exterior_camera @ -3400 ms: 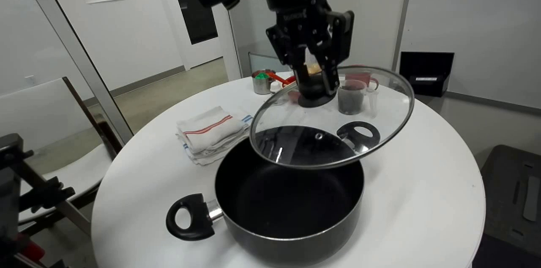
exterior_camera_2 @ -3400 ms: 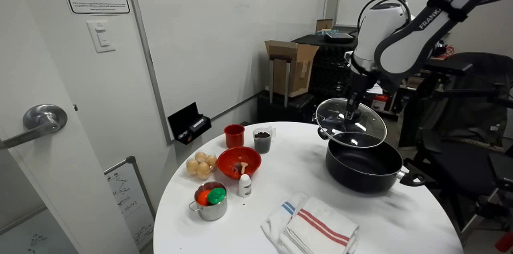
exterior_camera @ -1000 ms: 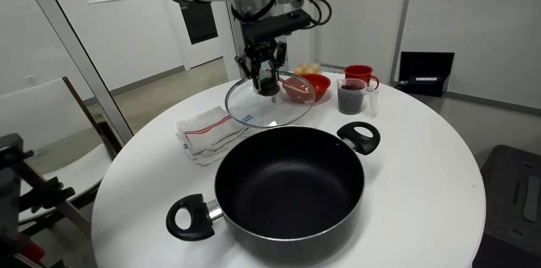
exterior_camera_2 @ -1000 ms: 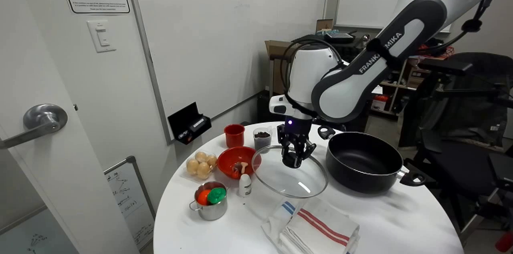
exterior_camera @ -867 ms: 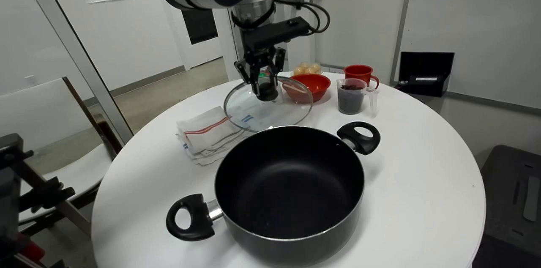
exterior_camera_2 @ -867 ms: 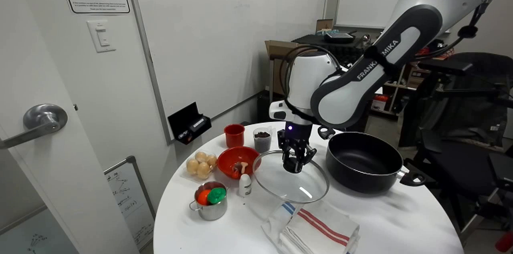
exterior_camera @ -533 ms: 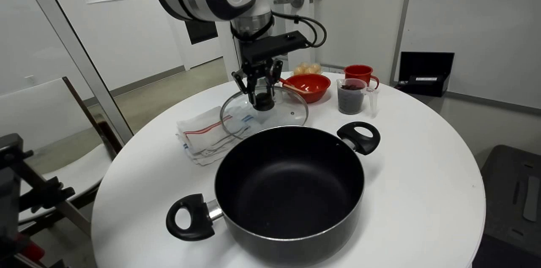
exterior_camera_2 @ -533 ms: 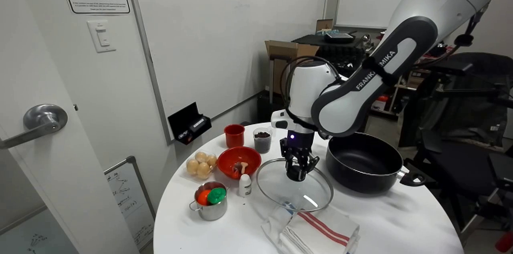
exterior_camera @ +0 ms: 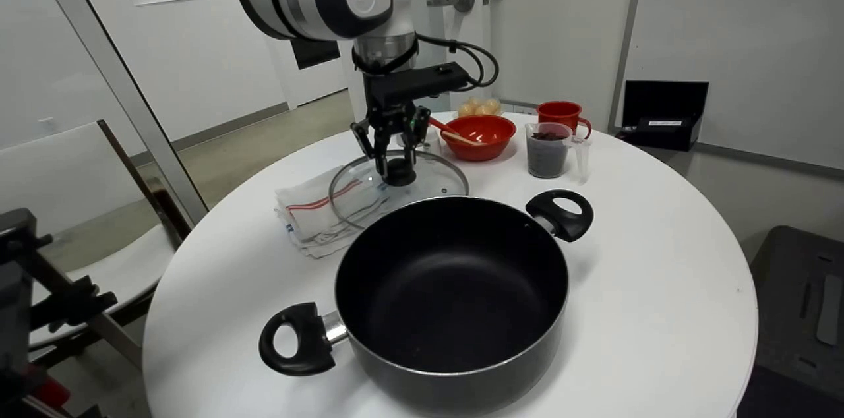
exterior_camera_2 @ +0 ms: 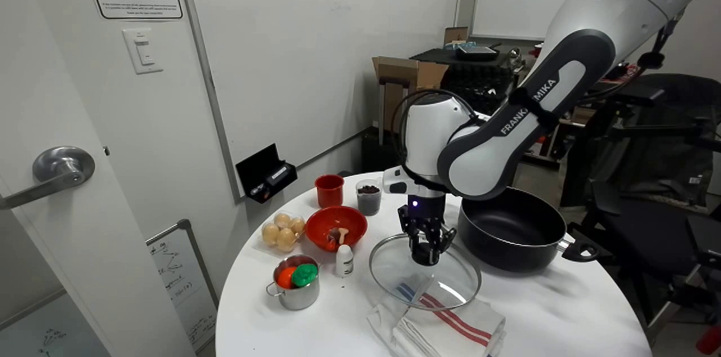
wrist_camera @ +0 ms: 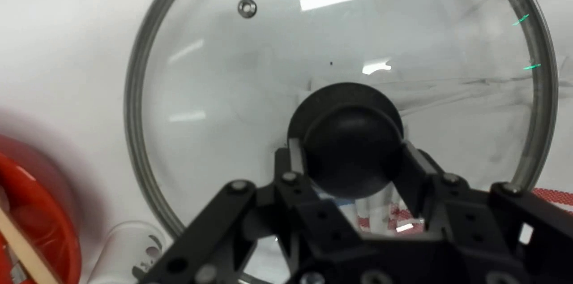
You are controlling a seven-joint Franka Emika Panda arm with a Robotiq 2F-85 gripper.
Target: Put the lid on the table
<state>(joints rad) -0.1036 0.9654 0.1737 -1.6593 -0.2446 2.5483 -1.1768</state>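
The lid, round clear glass with a metal rim, shows in both exterior views (exterior_camera: 432, 182) (exterior_camera_2: 394, 275) and fills much of the wrist view (wrist_camera: 210, 82). My gripper (wrist_camera: 350, 147) is shut on its dark knob (wrist_camera: 351, 163), one finger on each side. The gripper also shows in both exterior views (exterior_camera: 397, 166) (exterior_camera_2: 425, 255). The lid is low over the round white table (exterior_camera: 659, 286), beside the pot and partly over the folded towel. I cannot tell whether its rim touches the towel or table. The black pot (exterior_camera: 461, 382) stands uncovered.
The striped towel (exterior_camera_2: 450, 323) lies partly under the lid. A red bowl (exterior_camera_2: 336, 227), a white bottle (exterior_camera_2: 344, 261) and a small metal pot (exterior_camera_2: 298, 295) stand near it. Eggs (exterior_camera_2: 284, 233), a red mug (exterior_camera_2: 329, 191) and a measuring cup (exterior_camera_2: 369, 199) are farther off.
Some seconds ago the lid was tilted above the pot. It has since moved off the pot, then down and towards the towel over the last second, still held by the knob.
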